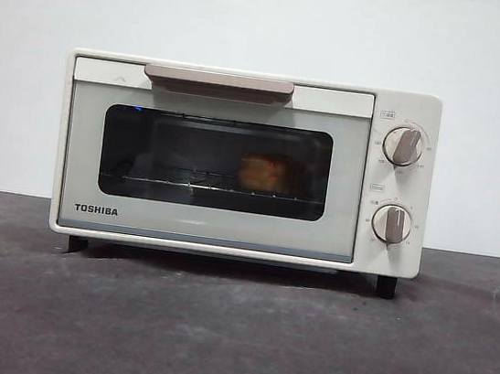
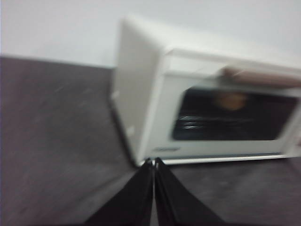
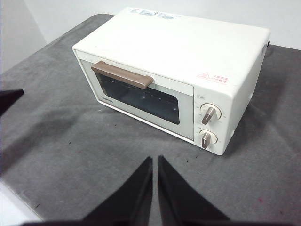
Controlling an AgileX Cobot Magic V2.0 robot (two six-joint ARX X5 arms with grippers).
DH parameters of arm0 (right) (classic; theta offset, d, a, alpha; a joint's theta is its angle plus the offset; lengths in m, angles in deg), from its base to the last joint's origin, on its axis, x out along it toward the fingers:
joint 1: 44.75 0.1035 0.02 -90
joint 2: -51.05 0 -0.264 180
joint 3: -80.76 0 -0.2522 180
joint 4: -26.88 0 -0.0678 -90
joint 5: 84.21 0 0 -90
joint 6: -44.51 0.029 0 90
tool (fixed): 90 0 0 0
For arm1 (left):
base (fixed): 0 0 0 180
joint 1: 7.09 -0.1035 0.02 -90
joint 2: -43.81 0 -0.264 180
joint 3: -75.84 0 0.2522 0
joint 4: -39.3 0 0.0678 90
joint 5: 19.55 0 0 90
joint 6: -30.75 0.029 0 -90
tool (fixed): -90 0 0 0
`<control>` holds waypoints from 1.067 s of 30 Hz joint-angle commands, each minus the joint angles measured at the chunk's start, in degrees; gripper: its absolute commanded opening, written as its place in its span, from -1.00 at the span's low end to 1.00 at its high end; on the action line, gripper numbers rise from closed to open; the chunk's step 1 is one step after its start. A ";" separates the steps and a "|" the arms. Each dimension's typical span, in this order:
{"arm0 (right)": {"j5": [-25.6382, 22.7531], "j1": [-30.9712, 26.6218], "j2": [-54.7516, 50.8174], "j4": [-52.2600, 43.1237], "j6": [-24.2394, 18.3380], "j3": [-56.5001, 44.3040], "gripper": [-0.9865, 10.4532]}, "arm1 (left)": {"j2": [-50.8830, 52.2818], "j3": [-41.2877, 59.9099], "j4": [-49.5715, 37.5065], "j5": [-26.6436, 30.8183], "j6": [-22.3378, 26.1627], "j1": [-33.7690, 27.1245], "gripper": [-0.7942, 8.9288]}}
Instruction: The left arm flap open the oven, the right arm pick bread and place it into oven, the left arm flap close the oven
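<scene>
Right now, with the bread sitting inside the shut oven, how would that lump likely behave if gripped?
The bread looks soft and light, so it would probably squash. Its blocky shape on the rack suggests it won't roll. The oven door looks shut.

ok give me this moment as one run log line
oven: door shut | bread: inside on rack | left gripper: shut, empty, off oven's front corner | right gripper: shut, empty, clear of oven

oven (image 1: 244, 163): cream, door shut | bread (image 1: 265, 172): golden-brown, inside on rack
</scene>
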 commanded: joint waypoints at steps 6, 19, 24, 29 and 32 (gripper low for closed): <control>-0.04 0.39 0.31 -0.59 -0.07 1.14 -0.80 | 2.25 3.63 -1.03 7.63 3.39 -0.04 -0.82; -0.04 0.39 0.31 -0.61 -0.07 1.14 -0.80 | 2.25 5.70 1.92 17.73 4.61 -0.07 -0.82; -0.07 0.39 0.31 -0.59 -0.07 1.14 -0.80 | 2.25 5.70 1.90 17.70 4.61 -0.07 -0.82; -0.04 0.39 0.31 -0.61 -0.07 1.14 -0.80 | 2.25 5.70 1.90 17.70 4.61 -0.07 -0.82; -0.04 0.39 0.31 -0.61 -0.07 1.14 -0.80 | 2.25 5.70 1.90 17.70 4.61 -0.07 -0.82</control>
